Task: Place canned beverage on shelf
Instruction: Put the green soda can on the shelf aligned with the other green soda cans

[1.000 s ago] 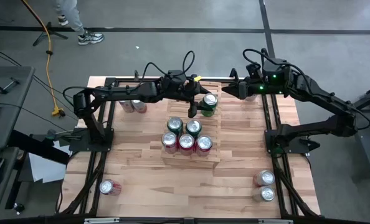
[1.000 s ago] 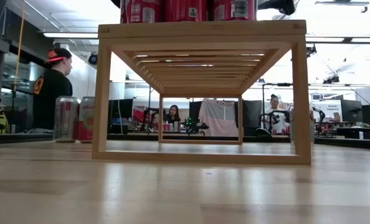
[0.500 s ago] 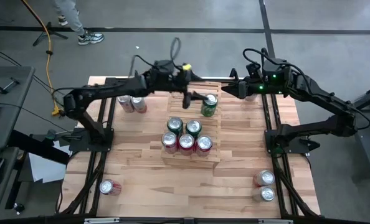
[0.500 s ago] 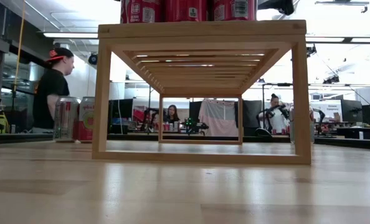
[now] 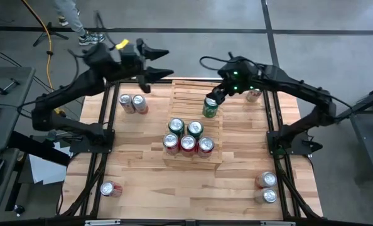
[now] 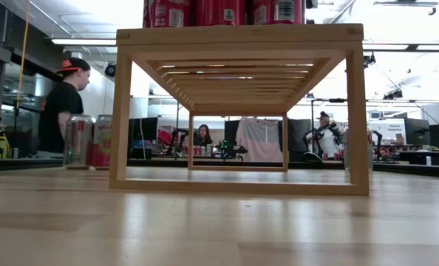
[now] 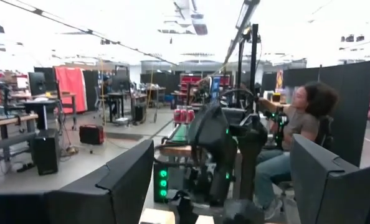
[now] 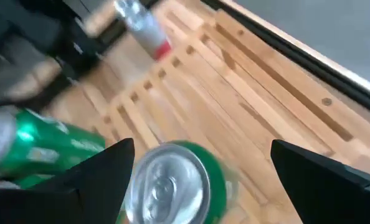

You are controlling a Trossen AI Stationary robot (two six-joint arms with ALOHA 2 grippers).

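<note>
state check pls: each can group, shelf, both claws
Shelf: loaded, six cans standing on it.
Green can: upright on the far part of the shelf, alone, right claw right beside it.
Five-can cluster: upright on the near part of the shelf.
Left pair: on the table, off the shelf.
Near-left can: standing upright.
Near-right pair: on the table.
Left claw: open, empty, raised at far edge.
Right claw: open.

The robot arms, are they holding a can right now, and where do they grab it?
Nothing is held. The left end effector is open in the air, away from the shelf. The right end effector is open just above the green can, not gripping it.
</note>
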